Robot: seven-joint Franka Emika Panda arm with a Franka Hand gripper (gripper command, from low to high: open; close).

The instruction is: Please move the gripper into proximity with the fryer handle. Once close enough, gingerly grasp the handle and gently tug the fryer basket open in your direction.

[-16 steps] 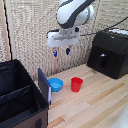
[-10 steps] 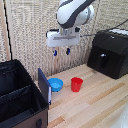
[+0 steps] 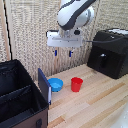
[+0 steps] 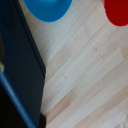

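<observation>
The boxy black air fryer stands on the wooden table at the exterior view's right. Its flat front panel, the fryer basket, looks closed, with the short black fryer handle upright on it. My gripper hangs in the air well to the exterior view's left of the fryer, above the table. Its two blue-tipped fingers point down, spread apart with nothing between them. The wrist view shows no fryer, only table, a blue bowl, a red cup and the dark case.
A blue bowl and a red cup sit on the table below my gripper. A large black divided case with an open top fills the exterior view's lower left. A pale panelled wall runs behind.
The gripper has turned; the arm and gripper hold about the same place over the bowl and cup.
</observation>
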